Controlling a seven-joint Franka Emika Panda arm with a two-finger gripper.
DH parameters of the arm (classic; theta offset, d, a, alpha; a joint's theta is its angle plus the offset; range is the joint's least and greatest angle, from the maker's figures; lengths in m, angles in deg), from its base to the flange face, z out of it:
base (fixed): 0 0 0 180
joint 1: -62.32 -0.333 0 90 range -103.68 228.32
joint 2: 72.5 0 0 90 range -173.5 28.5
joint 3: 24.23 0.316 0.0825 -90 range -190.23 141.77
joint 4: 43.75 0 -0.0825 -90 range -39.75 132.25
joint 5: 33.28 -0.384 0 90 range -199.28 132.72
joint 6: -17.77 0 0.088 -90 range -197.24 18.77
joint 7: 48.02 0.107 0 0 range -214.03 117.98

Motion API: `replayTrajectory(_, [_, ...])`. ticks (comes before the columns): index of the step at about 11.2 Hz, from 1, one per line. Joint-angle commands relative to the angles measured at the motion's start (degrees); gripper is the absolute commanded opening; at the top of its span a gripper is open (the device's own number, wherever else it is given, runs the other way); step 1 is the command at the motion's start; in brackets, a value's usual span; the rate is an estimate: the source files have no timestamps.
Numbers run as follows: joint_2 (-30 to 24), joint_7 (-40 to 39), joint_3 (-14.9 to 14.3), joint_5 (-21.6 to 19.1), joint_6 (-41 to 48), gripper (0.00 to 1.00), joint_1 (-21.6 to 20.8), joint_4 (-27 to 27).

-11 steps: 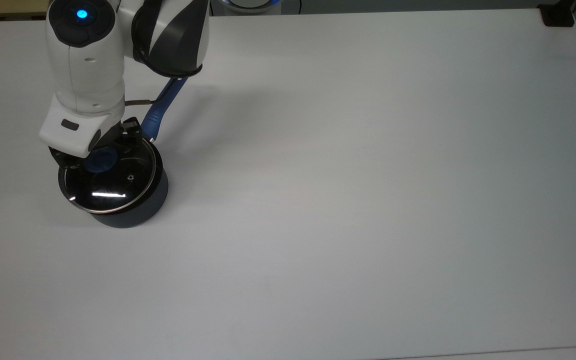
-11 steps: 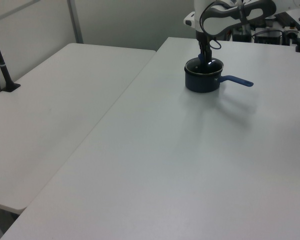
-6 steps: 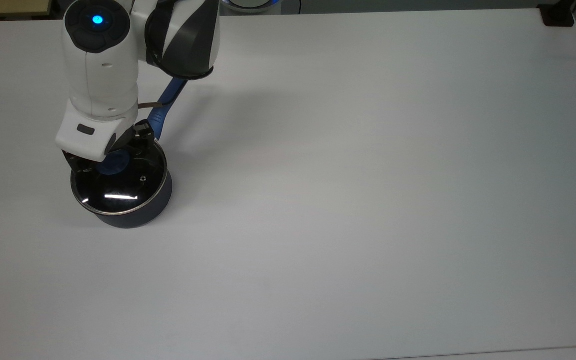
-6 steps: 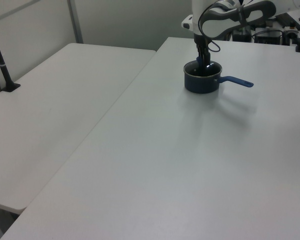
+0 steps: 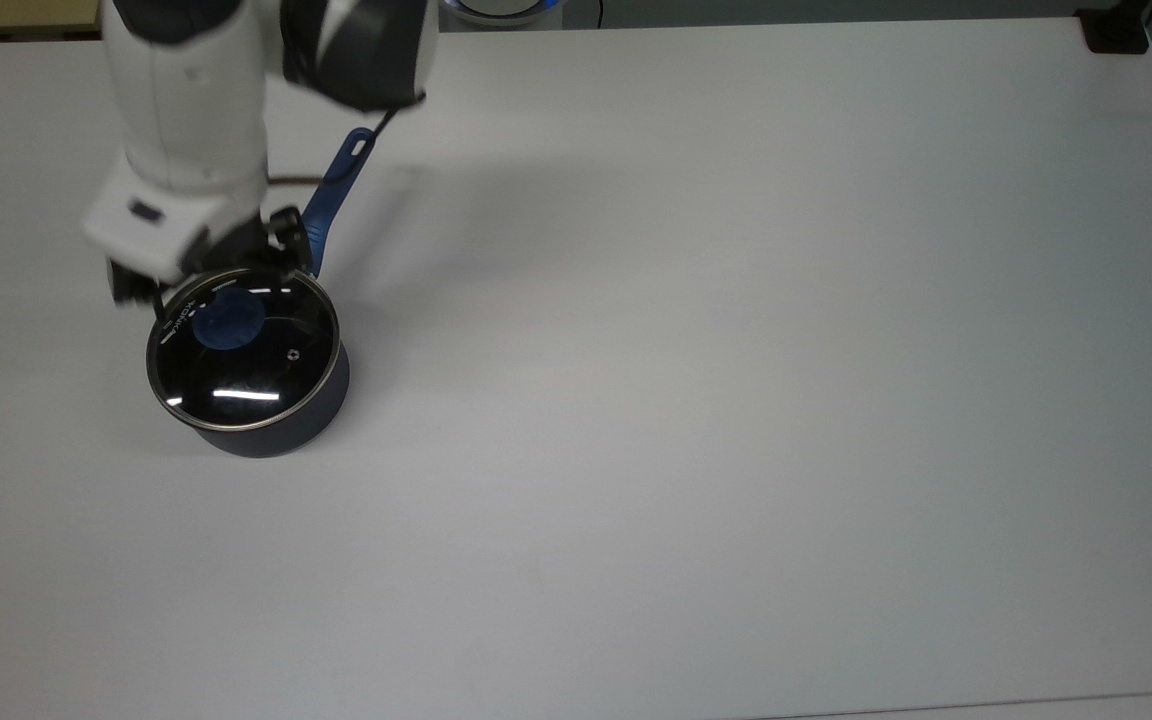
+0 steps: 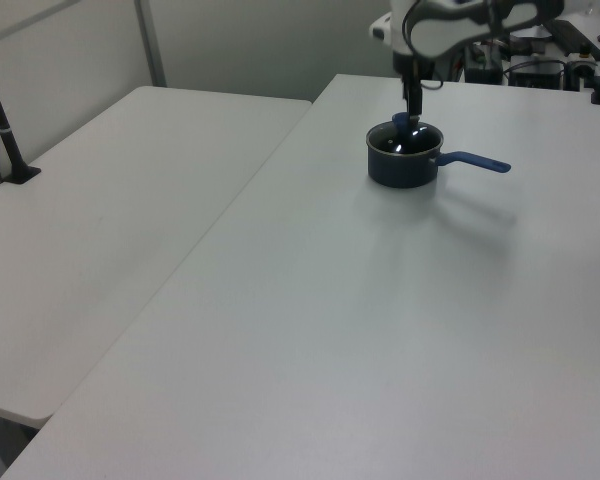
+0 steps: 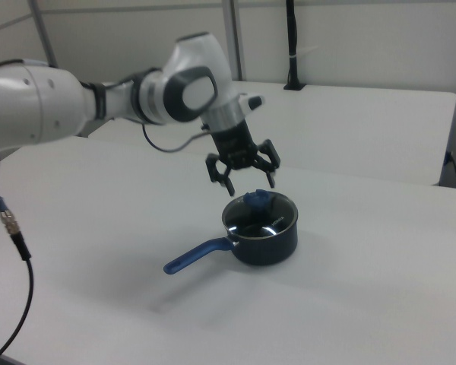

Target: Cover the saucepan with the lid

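Lid (image 5: 244, 350) and saucepan (image 5: 276, 425) sit together near the top view's left edge of the white table (image 5: 736, 400): we see the glass disc seated level on the pan's rim, its blue knob (image 5: 229, 321) at the centre and the small steam vent (image 5: 294, 353) toward the top view's right. In the right view the lid (image 7: 260, 213) closes the saucepan (image 7: 267, 242), whose long blue handle (image 7: 197, 255) runs toward the right view's lower left; in the top view the handle (image 5: 336, 190) points to the far side, with its slotted end showing beside the arm.

Compared with half a second ago, we find the gripper (image 7: 242, 181) has let go of the knob and risen. It now hangs above the lid, apart from it, with its fingers (image 7: 226, 182) spread wide and holding nothing. In the top view the gripper (image 5: 201, 268) has shifted to the far-left side of the lid, so the whole knob is uncovered. The saucepan has shifted slightly toward the top view's right. In the left view the gripper (image 6: 412, 103) stands just above the saucepan (image 6: 404, 163), at the far end of the table.
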Motion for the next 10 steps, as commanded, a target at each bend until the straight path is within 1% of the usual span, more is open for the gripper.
replayTrajectory(1, [-9.1,23.4,6.0,-0.2,7.6,1.0,0.5,3.2])
replayTrajectory(2, [-11.1,29.2,8.5,-0.2,10.5,1.0,1.6,3.5])
replayTrajectory(4, [-16.2,31.5,13.2,-0.3,15.9,1.0,3.9,5.5])
replayTrajectory(5, [-18.5,31.8,14.2,-0.3,16.6,1.0,5.0,7.4])
replayTrajectory(6, [-20.2,32.3,14.5,-0.3,16.6,1.0,5.2,8.5])
replayTrajectory(8, [-21.6,32.3,14.5,-0.3,16.8,1.0,5.3,8.8])
replayTrajectory(10, [-21.6,32.2,14.5,-0.4,17.0,1.0,5.3,9.1])
